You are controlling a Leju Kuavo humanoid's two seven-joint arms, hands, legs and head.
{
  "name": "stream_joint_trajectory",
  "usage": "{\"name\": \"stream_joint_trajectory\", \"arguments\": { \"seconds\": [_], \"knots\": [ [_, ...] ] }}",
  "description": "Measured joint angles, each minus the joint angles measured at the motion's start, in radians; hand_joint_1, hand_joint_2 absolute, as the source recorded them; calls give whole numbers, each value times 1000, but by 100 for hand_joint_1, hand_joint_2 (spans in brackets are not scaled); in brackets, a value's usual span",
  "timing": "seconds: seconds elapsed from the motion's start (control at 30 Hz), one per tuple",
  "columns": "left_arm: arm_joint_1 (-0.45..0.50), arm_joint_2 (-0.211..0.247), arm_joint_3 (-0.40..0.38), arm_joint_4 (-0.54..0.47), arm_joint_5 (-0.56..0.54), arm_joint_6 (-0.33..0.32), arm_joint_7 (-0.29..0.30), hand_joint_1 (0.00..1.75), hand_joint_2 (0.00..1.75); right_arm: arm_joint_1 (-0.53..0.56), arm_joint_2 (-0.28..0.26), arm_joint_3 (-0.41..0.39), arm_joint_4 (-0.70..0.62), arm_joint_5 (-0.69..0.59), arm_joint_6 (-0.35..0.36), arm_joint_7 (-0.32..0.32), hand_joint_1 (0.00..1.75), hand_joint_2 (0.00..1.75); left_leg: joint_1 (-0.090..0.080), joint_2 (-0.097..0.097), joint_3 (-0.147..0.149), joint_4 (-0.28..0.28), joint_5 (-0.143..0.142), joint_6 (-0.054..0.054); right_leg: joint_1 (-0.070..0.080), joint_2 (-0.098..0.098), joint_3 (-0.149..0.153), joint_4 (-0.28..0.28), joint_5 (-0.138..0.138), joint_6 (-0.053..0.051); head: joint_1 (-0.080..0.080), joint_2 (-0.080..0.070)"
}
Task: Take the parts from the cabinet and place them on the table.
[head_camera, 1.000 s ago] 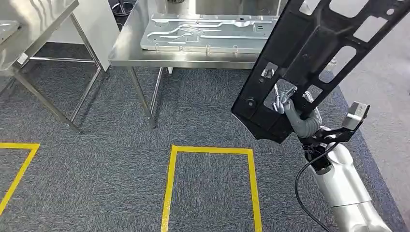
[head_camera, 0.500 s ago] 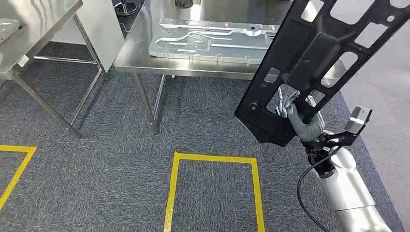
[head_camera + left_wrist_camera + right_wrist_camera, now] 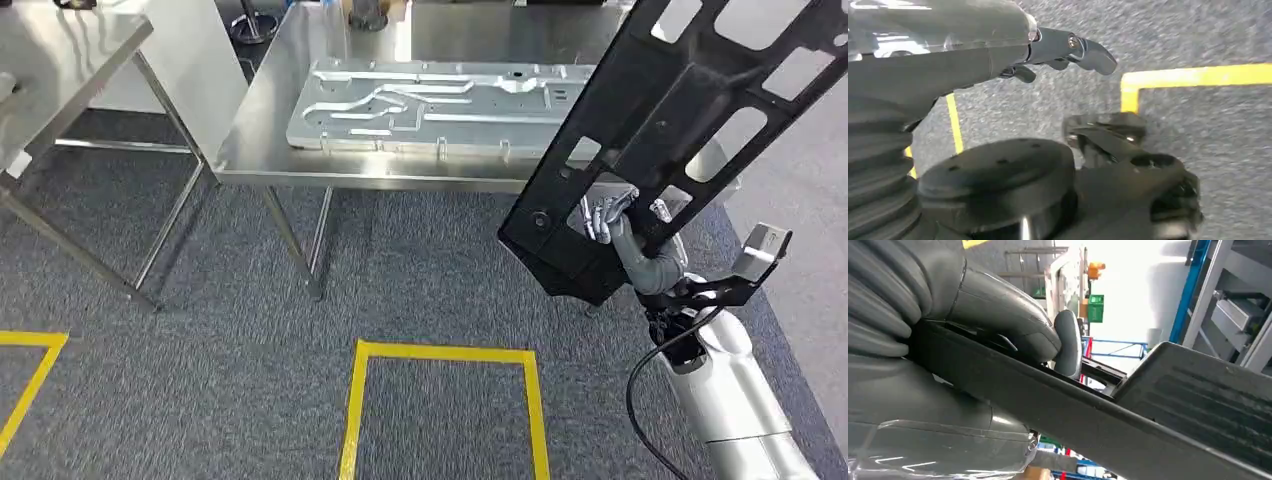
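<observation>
Head view shows us carrying one black slotted panel in our right hand, whose fingers hook through a cutout near the panel's lower end. The panel is raised and tilted, and its upper part overlaps the right end of the steel table in our view. Right wrist view confirms the hold: the thumb presses on the panel's edge.

Our left hand hangs low over the carpet, holding nothing, with its fingers loosely extended.

We judge the step in hand to be bringing the panel up to the table. To do it well, we should keep the grip firm, since the long panel levers hard against the fingers. We should also lift its low corner above the table edge and lay it flat on bare steel beside the silver stamped plate, not on top of it.

Counting what we see: one black panel, one silver plate already on the table, two steel tables (the second stands to the left), and two yellow floor outlines.
</observation>
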Motion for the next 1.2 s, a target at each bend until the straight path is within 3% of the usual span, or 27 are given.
{"name": "stream_joint_trajectory", "arguments": {
  "seconds": [0.03,0.07,0.1,0.13,0.2,0.23,0.3,0.33,0.4,0.43,0.47,0.5,0.53,0.57,0.6,0.63,0.67,0.73,0.8,0.83,0.93,0.97,1.0,1.1,1.13,1.17,1.2],
  "knots": [
    [0,0,0,0,0,0,0,0,175,-1,1,0,0,0,0,1,175,175,-1,0,5,-61,42,6,0,0,21,0,-15,1,0,0],
    [-1,0,0,0,0,0,0,0,175,-2,2,0,0,0,-1,3,175,175,-5,0,18,-145,131,14,0,0,43,-2,-31,2,0,0],
    [1,0,0,0,0,0,0,0,175,-2,3,0,0,0,-1,3,175,175,-11,2,27,-219,247,22,-1,-1,52,-7,-43,5,0,0],
    [2,1,0,0,0,0,0,0,175,-3,9,2,1,2,-1,7,175,175,-18,-1,21,-240,286,25,2,5,67,-2,-55,12,0,0],
    [1,1,0,0,2,0,0,0,175,-6,11,3,0,4,-2,10,175,175,-19,-3,34,-249,289,36,1,9,83,-8,-62,23,0,0],
    [0,1,0,0,3,0,0,0,175,-7,11,3,0,5,-2,11,175,175,-17,-2,47,-256,288,42,3,10,81,1,-49,31,0,0],
    [-1,0,0,0,3,0,-1,0,175,-10,12,3,0,7,-2,13,175,175,-14,-3,82,-277,286,50,-1,3,59,63,-43,35,0,0],
    [-3,0,0,0,3,1,-1,0,175,-13,12,3,0,8,-2,13,175,175,-13,-3,90,-279,280,56,-2,2,25,121,-48,38,0,0],
    [-5,0,0,0,3,2,0,0,175,-13,12,3,1,8,-2,13,175,175,-13,-4,107,-279,261,58,-2,2,-73,252,-115,45,0,0],
    [-3,0,0,0,3,2,0,0,175,-11,12,3,3,8,-2,13,175,175,-14,-6,118,-279,250,57,-3,2,-111,287,-157,46,0,0],
    [-2,0,0,0,3,3,0,0,175,-10,12,3,3,8,-2,13,175,175,-14,-8,131,-279,239,56,-4,2,-137,290,-177,49,0,0],
    [-1,0,0,0,3,3,0,0,175,-11,12,3,3,8,-2,13,175,175,-13,-9,146,-278,227,54,-7,1,-142,258,-165,53,0,0],
    [-1,0,0,0,2,3,0,0,175,-11,12,3,3,8,-2,13,175,175,-13,-10,164,-278,214,52,-12,0,-130,193,-121,55,0,0],
    [-2,0,0,0,2,3,0,0,175,-11,12,3,3,8,-2,13,175,175,-12,-11,184,-278,200,49,-16,-1,-109,109,-50,60,0,0],
    [-1,0,0,0,2,3,0,0,175,-10,12,3,4,8,-2,13,175,175,-13,-11,191,-279,186,43,-21,-3,-93,30,44,62,0,0],
    [-3,0,0,0,1,3,1,0,175,-9,13,3,8,8,-2,13,175,175,-16,-12,211,-270,172,36,-17,-11,-91,17,70,52,0,0],
    [-7,1,0,0,1,4,1,0,175,-8,13,3,10,10,-2,15,175,175,-17,-15,210,-276,164,29,-12,-8,-86,18,54,34,2,0],
    [-6,1,0,0,0,4,1,0,175,-8,13,3,8,10,-2,14,175,175,-16,-13,220,-265,161,19,-12,-4,-82,14,63,23,0,0],
    [-7,1,0,0,0,4,2,0,175,-8,13,2,6,9,-2,13,175,175,-12,-9,217,-245,151,10,-12,-3,-61,11,57,7,0,0],
    [-8,1,0,0,3,4,3,0,175,-10,13,2,5,8,-2,13,175,175,-11,-4,185,-188,132,4,-10,-3,-57,11,54,1,0,0],
    [-8,0,0,0,9,4,8,0,175,-11,14,2,5,9,-2,13,175,175,-7,-1,45,30,34,-4,-4,-3,-47,11,39,-6,0,0],
    [-6,0,0,0,9,4,9,0,175,-11,16,2,6,9,-1,13,175,175,-7,-1,13,56,34,-2,-1,-2,-42,11,33,-7,0,0],
    [-5,0,0,0,9,4,9,0,175,-12,16,2,6,10,0,14,175,175,-8,-1,7,34,63,5,2,-2,-35,11,28,-9,0,0],
    [-5,0,0,0,9,5,8,0,175,-18,18,2,6,11,0,14,175,175,-28,1,82,-219,249,38,5,-3,-7,8,9,-10,0,0],
    [-4,2,1,0,9,5,9,0,175,-20,19,3,9,11,0,14,175,175,-37,3,91,-258,259,48,4,-3,-3,7,7,-9,0,0],
    [-6,4,2,0,9,5,8,0,175,-20,21,3,11,11,0,13,175,175,-38,3,88,-266,234,50,3,0,-6,0,8,-3,0,0],
    [-6,3,2,0,8,6,9,0,175,-20,22,3,12,12,0,15,175,175,-39,2,95,-269,251,56,2,-1,-7,-2,8,1,0,0]
  ]
}}
